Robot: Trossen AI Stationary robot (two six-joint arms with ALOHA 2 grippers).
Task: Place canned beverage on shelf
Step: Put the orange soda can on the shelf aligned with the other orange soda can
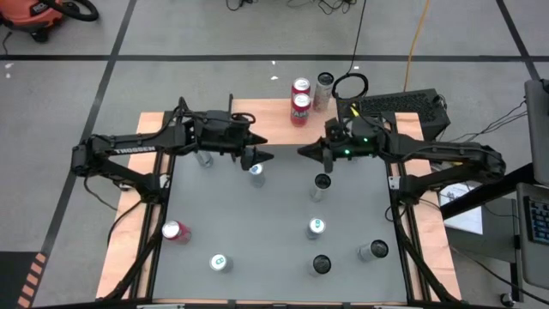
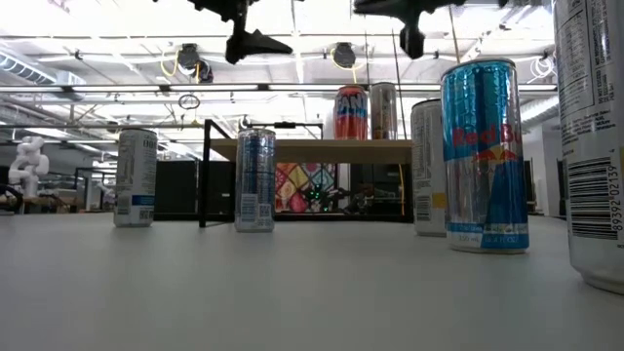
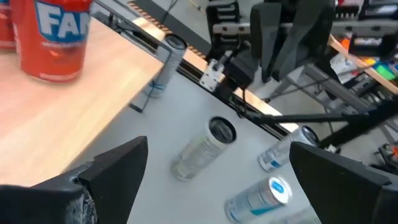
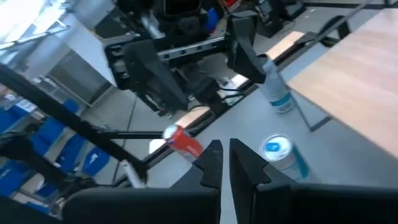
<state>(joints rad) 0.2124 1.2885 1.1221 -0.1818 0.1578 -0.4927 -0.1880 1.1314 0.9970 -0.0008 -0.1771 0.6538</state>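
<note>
The left gripper (image 1: pixel 263 155) hangs above the table with its fingers spread wide and nothing between them; a silver can (image 1: pixel 256 174) stands just under it. The shelf (image 1: pixel 266 110), with two red cans (image 1: pixel 300 106) on it, lies beyond and between both grippers. The right gripper (image 1: pixel 306 152) is fully closed and empty, a dark-topped can (image 1: pixel 322 183) near it.

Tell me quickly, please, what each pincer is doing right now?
Left pincer: open, holding nothing, above the table near the shelf.
Right pincer: shut, holding nothing, facing the left one.
</note>
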